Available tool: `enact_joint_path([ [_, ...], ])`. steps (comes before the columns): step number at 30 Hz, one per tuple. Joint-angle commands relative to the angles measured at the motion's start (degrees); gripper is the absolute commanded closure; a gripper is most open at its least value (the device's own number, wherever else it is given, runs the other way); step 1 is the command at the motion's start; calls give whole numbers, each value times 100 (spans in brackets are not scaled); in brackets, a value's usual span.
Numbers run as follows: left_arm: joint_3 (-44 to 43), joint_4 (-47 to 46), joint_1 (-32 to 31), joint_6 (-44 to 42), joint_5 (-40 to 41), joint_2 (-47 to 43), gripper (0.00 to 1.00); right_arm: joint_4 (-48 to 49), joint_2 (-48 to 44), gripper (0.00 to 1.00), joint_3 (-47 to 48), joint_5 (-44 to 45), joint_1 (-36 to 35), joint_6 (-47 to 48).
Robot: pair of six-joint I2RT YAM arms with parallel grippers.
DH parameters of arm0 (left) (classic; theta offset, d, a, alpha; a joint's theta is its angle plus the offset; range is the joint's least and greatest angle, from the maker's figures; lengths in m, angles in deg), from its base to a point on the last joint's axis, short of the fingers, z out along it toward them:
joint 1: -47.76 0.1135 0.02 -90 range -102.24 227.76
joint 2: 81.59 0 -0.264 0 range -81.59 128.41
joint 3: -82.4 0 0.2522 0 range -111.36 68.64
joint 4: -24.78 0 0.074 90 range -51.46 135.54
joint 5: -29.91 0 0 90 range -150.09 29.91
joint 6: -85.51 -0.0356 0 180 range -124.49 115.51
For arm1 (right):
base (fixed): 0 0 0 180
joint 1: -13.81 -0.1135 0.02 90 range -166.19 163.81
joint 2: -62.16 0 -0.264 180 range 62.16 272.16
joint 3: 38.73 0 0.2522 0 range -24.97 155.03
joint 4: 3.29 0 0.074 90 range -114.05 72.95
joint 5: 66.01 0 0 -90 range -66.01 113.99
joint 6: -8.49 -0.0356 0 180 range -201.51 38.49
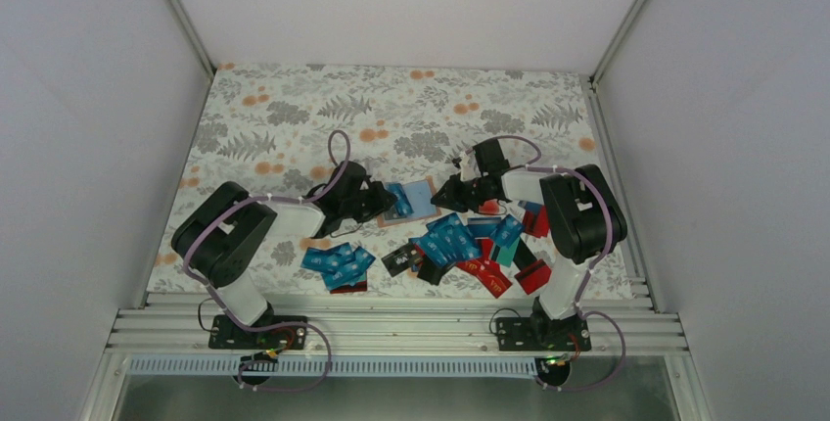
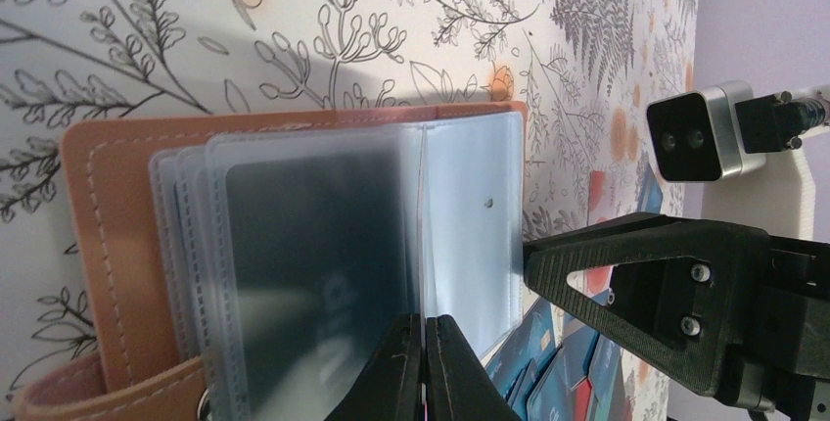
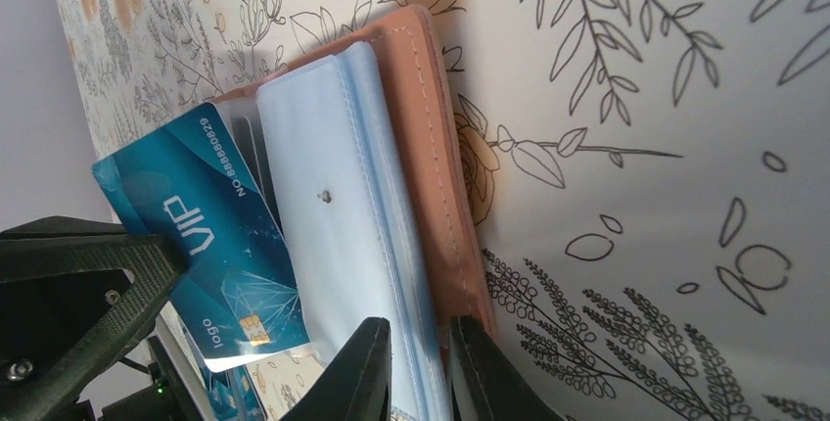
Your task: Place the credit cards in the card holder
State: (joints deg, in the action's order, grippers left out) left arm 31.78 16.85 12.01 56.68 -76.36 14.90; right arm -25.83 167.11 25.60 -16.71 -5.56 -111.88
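Card holder [image 1: 419, 198] spread open between two hands

Tan and squarish, it lies opened like a book at the middle of the flowered surface [image 1: 294, 117]. The left hand [image 2: 423, 323] reaches in from 9 o'clock and the right hand [image 3: 416, 325] from 3 o'clock.

The left hand is clenched on a teal card [image 2: 420, 235], seen edge-on from its own wrist. It appears to be guiding that card into a pocket of the holder.

The right hand has its fingers part open on either side of the sleeve stack [image 3: 343, 196] at the holder's edge. That reads as a way to stop the pouch sliding or flopping shut. Whether the tan cover is between them too, I cannot tell.

The teal card [image 3: 210, 245], marked VIP, is held up over the holder's other half, at 9 o'clock from the sleeve stack in the right wrist view. From the left wrist a dark card shape shows through a frosted sleeve, so that one seems seated in a pocket, though how deep is unclear.

The other credit cards [image 1: 465, 245] lie in a loose overlapping heap at 5 o'clock from the holder, with a smaller cluster [image 1: 338, 264] at 7 o'clock.

The job looks barely begun. Fetching another card would mean the left hand letting go of this one first.
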Motion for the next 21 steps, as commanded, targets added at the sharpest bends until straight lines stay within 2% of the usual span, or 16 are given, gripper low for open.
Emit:
enact_joint_path([
  [1,161,-388,23,222,-98,83,98,-19,99,83,-152,53,-36,49],
  [13,148,-795,-72,483,-323,396,97,-19,102,83,-161,45,-31,40],
  [21,80,-612,-73,559,-525,491,98,-46,118,83,-161,45,-40,71],
])
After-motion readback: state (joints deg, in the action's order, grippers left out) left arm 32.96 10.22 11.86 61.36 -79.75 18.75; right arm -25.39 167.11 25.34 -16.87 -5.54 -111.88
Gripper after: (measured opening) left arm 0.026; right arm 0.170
